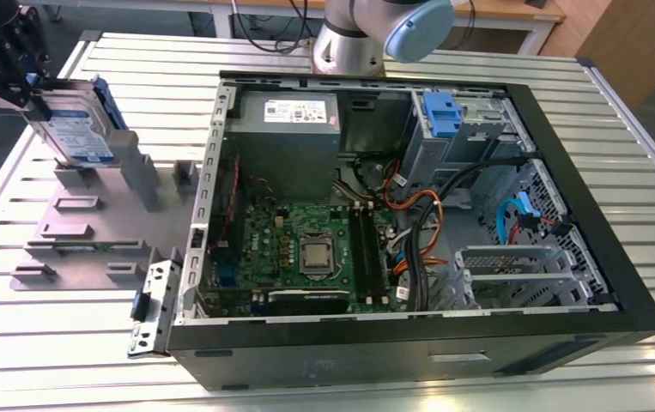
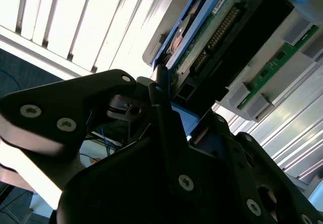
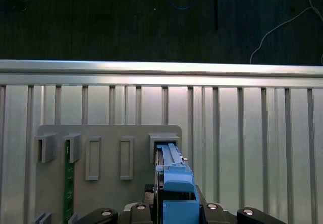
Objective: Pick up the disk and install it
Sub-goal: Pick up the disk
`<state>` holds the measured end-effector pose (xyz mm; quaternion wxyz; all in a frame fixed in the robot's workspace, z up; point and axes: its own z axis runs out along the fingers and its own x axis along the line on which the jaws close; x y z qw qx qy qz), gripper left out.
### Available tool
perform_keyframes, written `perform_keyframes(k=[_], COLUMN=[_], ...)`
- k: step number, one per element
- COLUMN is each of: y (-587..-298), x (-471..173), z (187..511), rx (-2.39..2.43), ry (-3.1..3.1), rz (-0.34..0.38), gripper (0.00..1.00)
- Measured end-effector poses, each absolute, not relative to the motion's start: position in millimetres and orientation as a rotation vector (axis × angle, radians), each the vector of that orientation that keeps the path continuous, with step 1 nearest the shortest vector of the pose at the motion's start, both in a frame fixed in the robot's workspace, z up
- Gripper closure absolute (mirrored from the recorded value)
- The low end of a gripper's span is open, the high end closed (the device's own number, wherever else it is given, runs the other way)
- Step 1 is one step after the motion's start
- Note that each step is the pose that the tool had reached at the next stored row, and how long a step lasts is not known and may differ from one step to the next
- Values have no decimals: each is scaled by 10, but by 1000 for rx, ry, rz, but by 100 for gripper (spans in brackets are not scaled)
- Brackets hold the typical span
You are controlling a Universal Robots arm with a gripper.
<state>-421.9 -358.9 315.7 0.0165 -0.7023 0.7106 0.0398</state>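
Silver with a blue side bracket, the disk point(image 1: 79, 133) stands on edge, its long axis nearly upright and its label turned toward the exterior camera. The gripper point(image 1: 32, 93) is clamped on its upper end. The disk hangs directly below it, over the grey fixture plate point(image 1: 98, 232) on the worktop point(image 1: 29, 343).

The black computer case point(image 1: 339, 365) lies open on the slatted metal bench point(image 1: 29, 360), and there's the green motherboard point(image 1: 304, 232), the grey power-supply box point(image 1: 287, 137) and a tangle of orange and black cables point(image 1: 413, 215). Just beside the case, on the exterior view's left, sits a grey fixture plate point(image 1: 87, 232) with upright slots. In the first wrist view, a green circuit strip point(image 3: 68, 183) stands in one slot.
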Motion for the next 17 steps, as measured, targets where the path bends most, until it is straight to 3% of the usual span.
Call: perform_keyframes(k=[17], y=[-3588], x=[-4219], z=[3246], rx=[-2184], ry=[2209], rz=[124], gripper=[63])
